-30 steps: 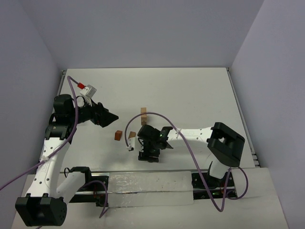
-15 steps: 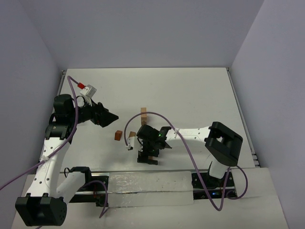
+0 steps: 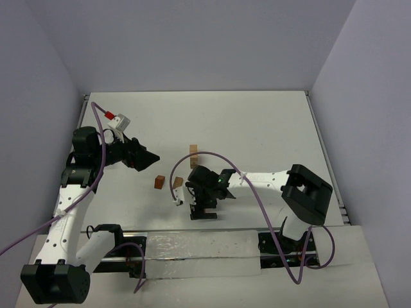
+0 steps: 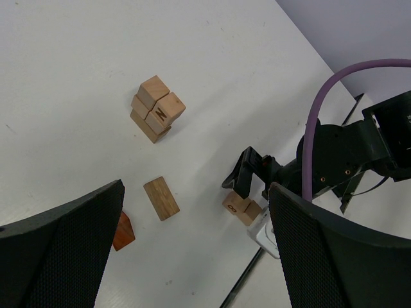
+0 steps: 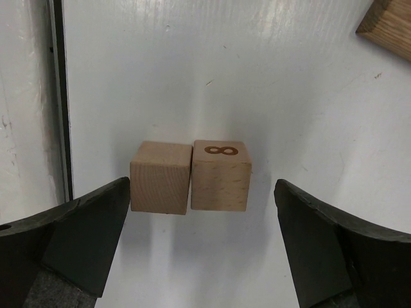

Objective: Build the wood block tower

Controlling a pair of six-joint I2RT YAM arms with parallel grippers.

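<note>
Two light cubes lie side by side on the white table, a plain one (image 5: 161, 178) and one marked 8 (image 5: 221, 175). My right gripper (image 5: 202, 250) points down at them, open; its fingertips flank the pair with a gap on each side. In the top view the right gripper (image 3: 203, 209) covers them. The tower (image 3: 193, 154) is a short stack of tan blocks (image 4: 157, 109) just behind. A tan cuboid (image 4: 161, 198) and a reddish block (image 4: 123, 231) lie loose to its left. My left gripper (image 3: 145, 157) hovers open, holding nothing, left of these.
A dark metal rail (image 5: 58, 96) runs along the table's near edge, close to the plain cube. A purple cable (image 3: 257, 205) loops off the right arm. Walls (image 3: 38, 96) close in the table on the left, back and right.
The right wrist has shifted a little to the right near the front edge. The left arm and the loose blocks have not moved.
</note>
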